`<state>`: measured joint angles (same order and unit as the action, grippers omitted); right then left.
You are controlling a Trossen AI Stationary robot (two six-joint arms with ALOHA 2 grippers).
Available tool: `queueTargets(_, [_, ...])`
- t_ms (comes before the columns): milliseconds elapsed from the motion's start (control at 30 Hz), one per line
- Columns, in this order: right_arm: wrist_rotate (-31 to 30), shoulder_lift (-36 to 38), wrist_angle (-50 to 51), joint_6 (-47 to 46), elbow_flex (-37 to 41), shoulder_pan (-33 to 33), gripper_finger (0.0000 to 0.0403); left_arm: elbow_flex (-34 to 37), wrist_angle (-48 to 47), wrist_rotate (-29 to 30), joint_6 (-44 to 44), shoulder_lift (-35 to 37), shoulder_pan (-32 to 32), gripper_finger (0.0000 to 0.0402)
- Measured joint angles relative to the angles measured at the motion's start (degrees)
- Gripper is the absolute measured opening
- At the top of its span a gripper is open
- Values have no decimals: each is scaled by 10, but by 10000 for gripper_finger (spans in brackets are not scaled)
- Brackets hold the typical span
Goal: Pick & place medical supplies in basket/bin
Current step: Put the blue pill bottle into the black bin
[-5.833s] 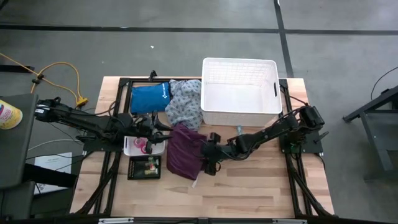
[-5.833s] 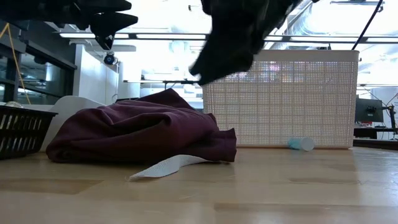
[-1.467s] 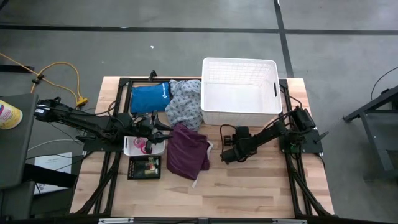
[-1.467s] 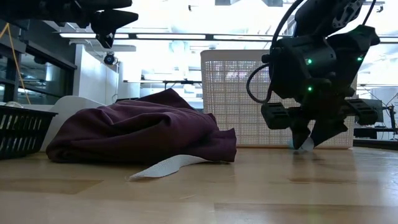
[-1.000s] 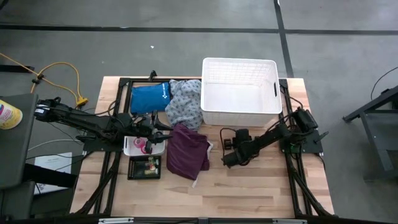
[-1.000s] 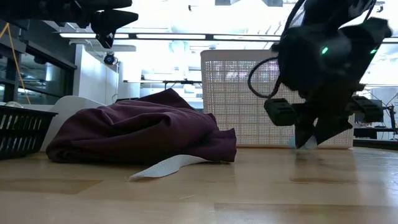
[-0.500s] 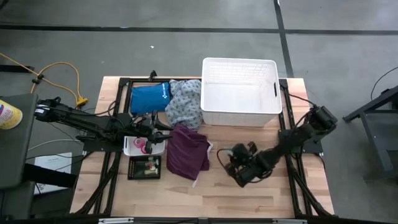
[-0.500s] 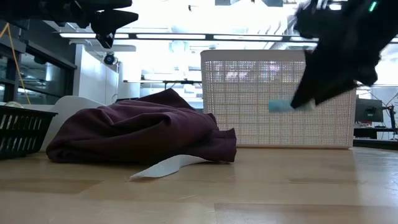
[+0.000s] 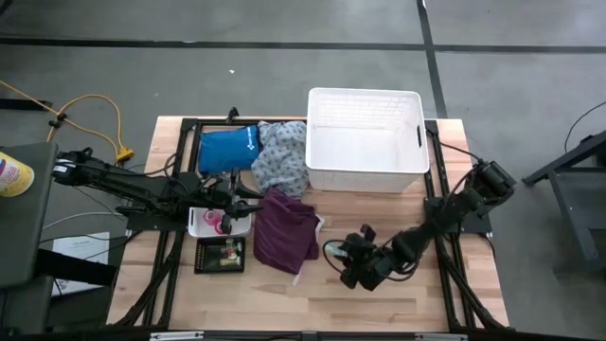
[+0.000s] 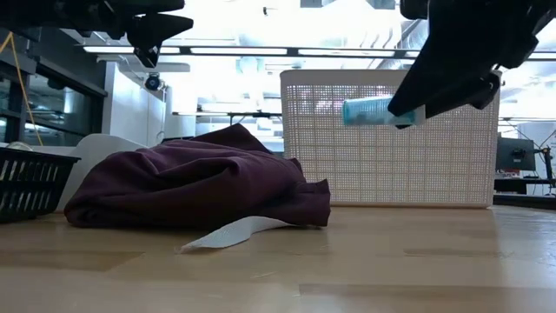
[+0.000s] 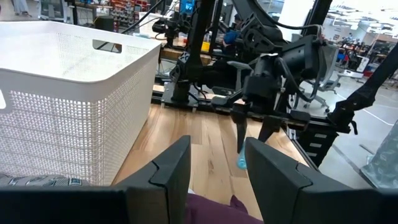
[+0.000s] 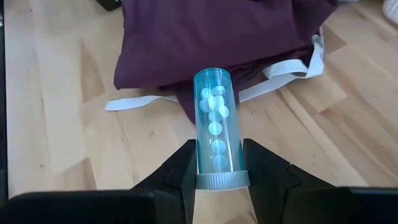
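Observation:
My right gripper (image 9: 347, 263) is shut on a clear blue vial (image 12: 214, 121) with white round pieces inside. It is above the table's near middle, right of the maroon garment (image 9: 286, 235). The vial also shows in the low view (image 10: 373, 110), well above the tabletop. My left gripper (image 11: 214, 180) is open and empty above the small white tray (image 9: 196, 225), which holds pink rolls (image 9: 218, 223). The white lattice basket (image 9: 365, 142) stands at the far right. The grey-patterned garment (image 9: 279, 156) lies left of it. My right gripper pinches the vial's capped end (image 12: 222, 179) between its two fingers (image 12: 180, 171). The vial sticks out forward past the fingertips, in line with them. It is lifted clear of the table, lies about level and points toward the maroon garment.
A blue pouch (image 9: 227, 149) lies at the far left, and a black mesh crate (image 9: 220, 254) stands near the tray. A white strap (image 10: 230, 233) of the maroon garment trails on the wood. Bare tabletop (image 9: 398, 303) lies along the near edge.
My right gripper has risen from the tabletop in front of the basket with the vial and gone toward the table's near edge and a little left. The vial, which lay on the wood, is now lifted clear and about level.

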<state>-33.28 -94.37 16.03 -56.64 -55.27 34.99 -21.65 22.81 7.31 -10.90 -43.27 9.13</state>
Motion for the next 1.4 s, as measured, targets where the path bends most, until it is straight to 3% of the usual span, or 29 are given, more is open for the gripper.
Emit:
queueTargets(467, [128,0,-141,189,-2,-105,103,0,0,0,0,0,0,146])
queueTargets(767, [138,-9,-142,326,-75,-160,103,0,0,0,0,0,0,146])
queueTargets(1200, [170,-114,-132,378,-204,-197,103,0,0,0,0,0,0,146])
queueTargets(1400, [187,-130,-127,389,-217,-196,103,0,1,0,0,0,0,146])
